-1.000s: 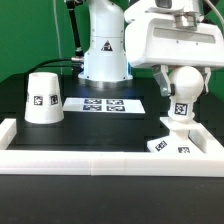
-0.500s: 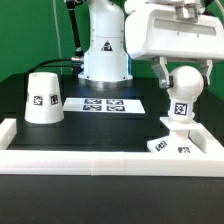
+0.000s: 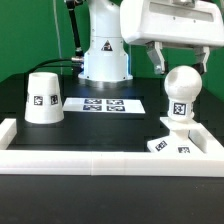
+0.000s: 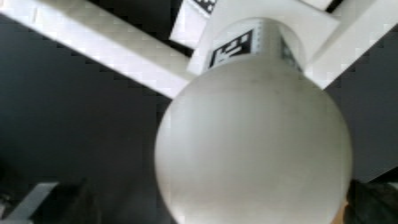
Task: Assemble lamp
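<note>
The round bulb [image 3: 181, 93] stands upright with its neck in the low angular base [image 3: 170, 143] at the exterior view's right. My gripper [image 3: 180, 62] is open and empty at the bulb's top, one finger [image 3: 158, 58] on each side and clear of it. The truncated-cone shade [image 3: 43, 98] stands apart on the black table at the exterior view's left. In the wrist view the bulb [image 4: 249, 135] fills the picture, and the base's tag [image 4: 231, 47] shows beyond it.
The marker board [image 3: 104, 104] lies between shade and base. A white raised wall [image 3: 100, 160] frames the work area at the front and sides. The robot's white pedestal [image 3: 104, 50] stands behind the marker board.
My gripper has let go of the bulb and risen; its fingers, at the bulb's sides before, are now beside its top. The bulb stays on the base.
</note>
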Controlling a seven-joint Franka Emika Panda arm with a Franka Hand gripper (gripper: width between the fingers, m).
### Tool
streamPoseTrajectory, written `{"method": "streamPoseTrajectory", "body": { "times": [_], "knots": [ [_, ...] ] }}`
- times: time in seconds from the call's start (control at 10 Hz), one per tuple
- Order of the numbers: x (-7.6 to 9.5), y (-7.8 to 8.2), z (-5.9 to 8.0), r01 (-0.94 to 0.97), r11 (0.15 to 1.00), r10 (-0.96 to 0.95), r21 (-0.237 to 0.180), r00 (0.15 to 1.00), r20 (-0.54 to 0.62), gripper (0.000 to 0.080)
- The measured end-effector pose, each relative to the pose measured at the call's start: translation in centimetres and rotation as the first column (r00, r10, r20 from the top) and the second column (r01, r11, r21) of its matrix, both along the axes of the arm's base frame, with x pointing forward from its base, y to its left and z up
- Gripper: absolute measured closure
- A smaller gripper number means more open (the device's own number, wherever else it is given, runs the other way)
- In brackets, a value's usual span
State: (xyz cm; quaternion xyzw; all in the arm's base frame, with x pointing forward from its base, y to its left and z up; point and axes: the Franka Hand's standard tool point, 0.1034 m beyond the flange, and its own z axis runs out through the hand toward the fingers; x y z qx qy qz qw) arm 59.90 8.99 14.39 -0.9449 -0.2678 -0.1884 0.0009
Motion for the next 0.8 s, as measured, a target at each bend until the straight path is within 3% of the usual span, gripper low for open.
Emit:
{"method": "streamPoseTrajectory", "body": {
  "times": [0.1, 0.4, 0.6, 0.8],
  "knots": [
    [0.0, 0.1, 0.0, -0.001, 1.0, 0.001, 0.0, 1.0, -0.008, 0.0101],
    [-0.3, 0.7, -0.4, -0.003, 1.0, -0.001, -0.021, 0.982, -0.19, 0.0101],
    [-1.0, 0.8, -0.7, -0.023, 0.998, 0.003, -0.056, 0.945, -0.326, 0.0101],
    [-1.2, 0.8, -1.5, -0.038, 0.997, 0.007, -0.07, 0.916, -0.4, 0.0101]
  ]
}}
